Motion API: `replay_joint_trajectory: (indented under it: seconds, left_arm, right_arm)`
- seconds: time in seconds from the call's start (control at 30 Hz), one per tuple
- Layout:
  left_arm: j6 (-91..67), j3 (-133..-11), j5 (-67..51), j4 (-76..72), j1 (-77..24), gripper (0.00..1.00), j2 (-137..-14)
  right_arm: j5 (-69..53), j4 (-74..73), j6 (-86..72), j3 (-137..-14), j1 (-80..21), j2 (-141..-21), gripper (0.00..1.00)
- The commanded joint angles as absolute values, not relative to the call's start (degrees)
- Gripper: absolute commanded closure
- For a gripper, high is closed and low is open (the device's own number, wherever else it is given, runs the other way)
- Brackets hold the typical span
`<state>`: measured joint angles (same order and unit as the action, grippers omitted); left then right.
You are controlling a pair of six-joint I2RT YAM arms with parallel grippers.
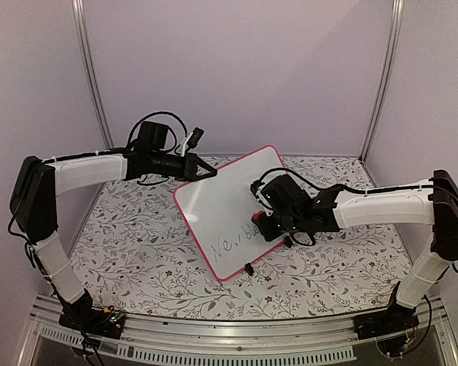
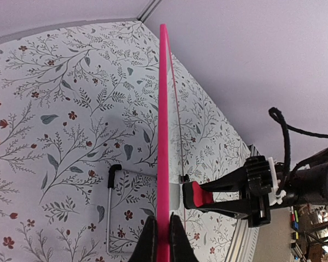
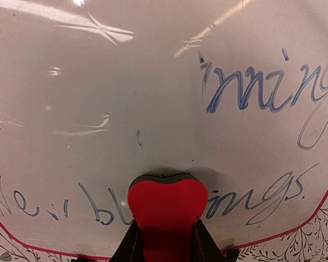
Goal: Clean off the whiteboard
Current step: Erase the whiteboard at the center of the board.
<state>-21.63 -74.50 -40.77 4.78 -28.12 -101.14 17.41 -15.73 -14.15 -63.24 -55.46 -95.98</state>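
The whiteboard (image 1: 217, 202), white with a pink-red rim, stands tilted up off the table. My left gripper (image 1: 208, 171) is shut on its upper left edge; in the left wrist view the whiteboard rim (image 2: 163, 109) runs edge-on between the left gripper's (image 2: 163, 240) black fingers. My right gripper (image 1: 269, 226) is shut on a red eraser (image 1: 261, 226) with a dark pad. The eraser (image 3: 167, 204) presses on the whiteboard (image 3: 126, 98) in the lower line of blue handwriting (image 3: 98, 210). More handwriting (image 3: 262, 90) sits at the upper right. The right gripper (image 3: 165, 245) holds the eraser's sides.
A floral cloth (image 1: 137, 244) covers the table. Lilac walls close the back and sides. A thin wire stand with a black cap (image 2: 112, 180) props the board from behind. A black clip foot (image 1: 248, 268) sits at the board's near edge. An aluminium rail (image 1: 237, 328) runs along the front.
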Motion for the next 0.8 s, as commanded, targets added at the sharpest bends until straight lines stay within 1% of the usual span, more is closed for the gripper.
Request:
replay_joint_trajectory:
  seconds: [0.0, 0.13, 0.23, 0.53, 0.77]
  left_arm:
    - [-19.2, -74.4, -38.8, 5.1, -29.0, 1.0, -101.5]
    - [-19.3, -74.5, -38.9, 5.1, -29.0, 1.0, -101.6]
    - [-19.3, -74.5, -38.8, 5.1, -29.0, 1.0, -101.7]
    - [-19.3, -74.5, -38.9, 5.1, -29.0, 1.0, -101.5]
    - [-19.2, -74.5, -39.1, 5.1, -29.0, 1.0, -101.4]
  right_arm:
    - [17.6, -17.3, -14.4, -63.1, -55.2, -94.0, 1.0]
    - [18.9, -17.5, -13.6, -65.1, -55.2, -93.3, 1.0]
    - [21.0, -18.0, -12.3, -69.0, -55.2, -93.7, 1.0]
    - [24.9, -19.0, -8.2, -79.9, -55.2, -101.7, 1.0]
    - [23.5, -19.1, -8.2, -81.4, -55.2, -105.3, 1.0]
